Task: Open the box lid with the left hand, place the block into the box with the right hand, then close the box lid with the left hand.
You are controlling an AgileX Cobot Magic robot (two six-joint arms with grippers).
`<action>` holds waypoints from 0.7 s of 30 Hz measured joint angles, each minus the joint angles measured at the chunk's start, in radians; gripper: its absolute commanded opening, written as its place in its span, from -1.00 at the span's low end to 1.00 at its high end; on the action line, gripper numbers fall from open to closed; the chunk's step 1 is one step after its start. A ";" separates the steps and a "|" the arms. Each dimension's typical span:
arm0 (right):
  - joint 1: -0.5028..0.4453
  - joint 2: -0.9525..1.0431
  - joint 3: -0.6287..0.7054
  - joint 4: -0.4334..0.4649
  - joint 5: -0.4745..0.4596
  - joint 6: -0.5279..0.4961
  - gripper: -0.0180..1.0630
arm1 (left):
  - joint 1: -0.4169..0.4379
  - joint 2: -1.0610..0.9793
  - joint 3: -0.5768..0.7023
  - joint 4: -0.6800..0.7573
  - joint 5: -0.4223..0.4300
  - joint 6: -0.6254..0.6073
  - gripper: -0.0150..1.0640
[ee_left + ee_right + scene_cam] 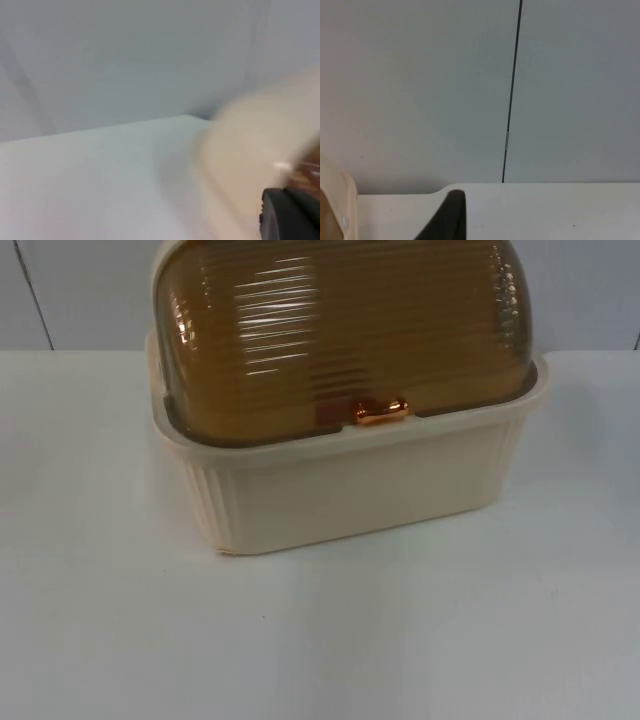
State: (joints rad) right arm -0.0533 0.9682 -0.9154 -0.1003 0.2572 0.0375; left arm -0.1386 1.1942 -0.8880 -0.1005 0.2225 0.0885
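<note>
While lid (340,335) sits closed on box (350,490), partition seam (511,95) faces right wrist.

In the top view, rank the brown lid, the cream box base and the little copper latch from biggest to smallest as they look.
1. Brown lid, partly cut off by the picture's edge.
2. Cream box base, close to the lid in visible area.
3. Copper latch, by far the smallest.

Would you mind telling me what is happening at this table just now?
A cream box stands on the white table with its amber lid shut and the latch at the front. Nothing is being handled yet: the left arm's fingertip is up in the air, away from the box, and the right arm's fingertip is high up, away from it too. No block is seen.
</note>
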 measured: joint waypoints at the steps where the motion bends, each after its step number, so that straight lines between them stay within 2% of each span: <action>1: 0.000 0.000 0.000 0.000 0.000 0.000 0.97 | 0.048 -0.002 0.000 0.002 -0.006 -0.008 -0.98; 3: 0.000 0.000 0.000 0.000 0.000 0.000 0.97 | 0.121 -0.005 0.000 0.004 -0.025 -0.012 -0.98; 7: 0.000 0.000 0.000 0.000 -0.002 0.000 0.97 | 0.174 -0.003 0.000 0.007 -0.046 -0.016 -0.98; 14: 0.000 0.000 0.000 0.000 -0.004 0.000 0.97 | 0.167 0.026 -0.016 0.007 -0.023 -0.016 -0.98; 21: 0.000 0.000 0.000 0.000 -0.006 0.000 0.97 | 0.124 0.076 -0.172 0.009 0.048 -0.018 -0.98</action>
State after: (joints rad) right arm -0.0533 0.9682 -0.9154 -0.1003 0.2516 0.0375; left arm -0.0144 1.2707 -1.0599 -0.0918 0.2710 0.0705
